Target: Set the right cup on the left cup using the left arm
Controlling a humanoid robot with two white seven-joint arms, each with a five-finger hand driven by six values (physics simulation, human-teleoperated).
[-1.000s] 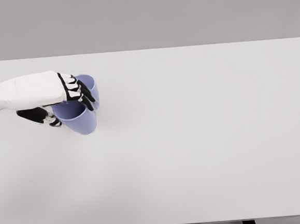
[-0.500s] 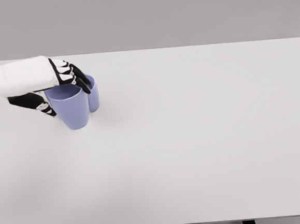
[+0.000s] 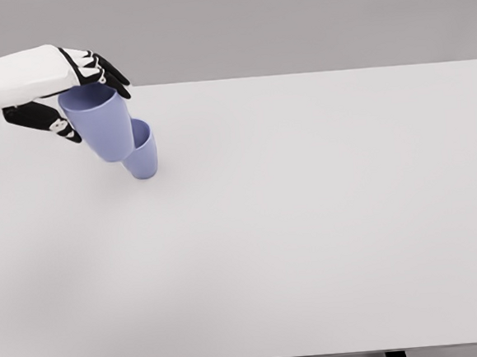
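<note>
Fingers of left hand around raised cup

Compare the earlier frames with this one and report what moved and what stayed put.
The left hand, gripping one blue cup throughout, has lifted it up the picture and toward the table's far edge; its base now hangs tilted over the second cup's mouth. The second cup has not shifted on the table. Nothing was released.

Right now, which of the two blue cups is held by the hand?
The larger-looking, tilted blue cup, gripped at its rim by the left hand and raised. The other cup stands on the table, partly hidden behind it.
</note>
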